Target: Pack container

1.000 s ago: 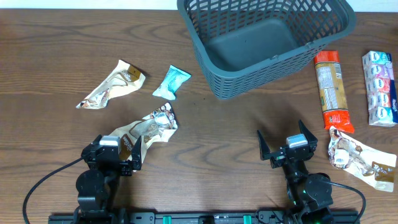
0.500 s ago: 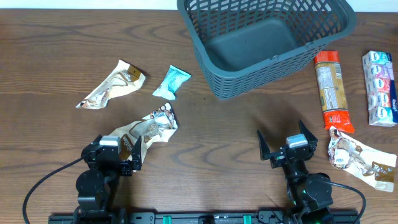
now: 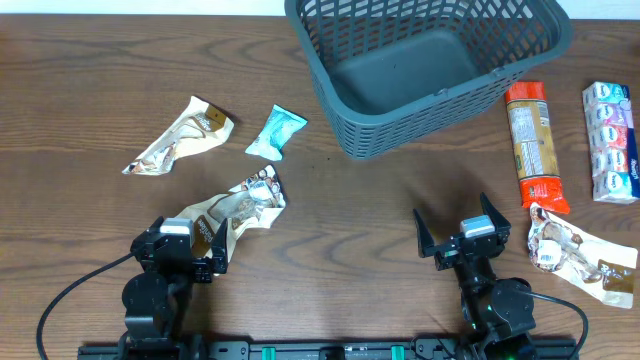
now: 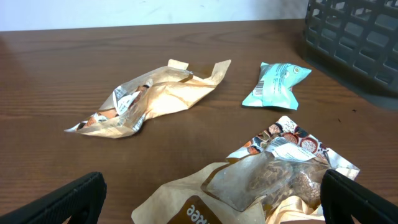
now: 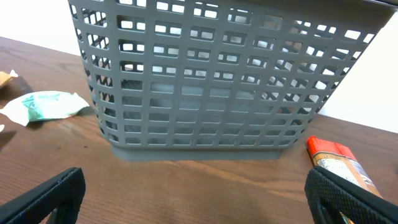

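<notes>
The dark grey-blue slotted container (image 3: 500, 50) stands empty at the back, right of centre; its lattice wall fills the right wrist view (image 5: 205, 81). My left gripper (image 3: 186, 245) is open near the front left, with a brown see-through snack pouch (image 3: 235, 208) lying between and just ahead of its fingers (image 4: 267, 174). My right gripper (image 3: 462, 232) is open and empty at the front right, facing the container. A teal packet (image 3: 276, 132) and a crumpled tan pouch (image 3: 180, 136) lie on the left, both seen in the left wrist view (image 4: 277, 85) (image 4: 149, 99).
An orange-ended tube pack (image 3: 532, 145) lies right of the container, its end in the right wrist view (image 5: 339, 165). A white multipack (image 3: 610, 140) sits at the far right. Another brown pouch (image 3: 580, 255) lies right of my right gripper.
</notes>
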You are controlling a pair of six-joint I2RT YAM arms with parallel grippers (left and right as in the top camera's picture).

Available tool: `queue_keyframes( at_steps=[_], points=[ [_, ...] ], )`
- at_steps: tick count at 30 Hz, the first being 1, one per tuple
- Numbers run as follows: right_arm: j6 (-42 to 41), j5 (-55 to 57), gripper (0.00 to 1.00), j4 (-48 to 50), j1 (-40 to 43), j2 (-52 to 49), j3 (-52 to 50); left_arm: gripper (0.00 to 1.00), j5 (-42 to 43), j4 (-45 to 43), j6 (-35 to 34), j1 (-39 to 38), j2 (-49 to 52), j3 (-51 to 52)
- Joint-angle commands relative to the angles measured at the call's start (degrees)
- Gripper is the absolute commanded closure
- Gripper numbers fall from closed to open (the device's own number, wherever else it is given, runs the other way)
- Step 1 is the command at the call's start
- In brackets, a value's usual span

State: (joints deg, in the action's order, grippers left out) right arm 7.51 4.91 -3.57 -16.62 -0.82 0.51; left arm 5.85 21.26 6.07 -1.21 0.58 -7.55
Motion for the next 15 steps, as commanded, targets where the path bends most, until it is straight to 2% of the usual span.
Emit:
queue_keyframes(
  at_steps=[1, 15],
  points=[
    [-1.0, 0.2, 0.01, -0.1, 0.5, 0.5, -0.2, 0.01, 0.2, 0.3, 0.3, 0.3, -0.3, 1.1],
    [-1.0, 0.2, 0.01, -0.1, 0.5, 0.5, -0.2, 0.01, 0.2, 0.3, 0.3, 0.3, -0.3, 1.1]
  ],
)
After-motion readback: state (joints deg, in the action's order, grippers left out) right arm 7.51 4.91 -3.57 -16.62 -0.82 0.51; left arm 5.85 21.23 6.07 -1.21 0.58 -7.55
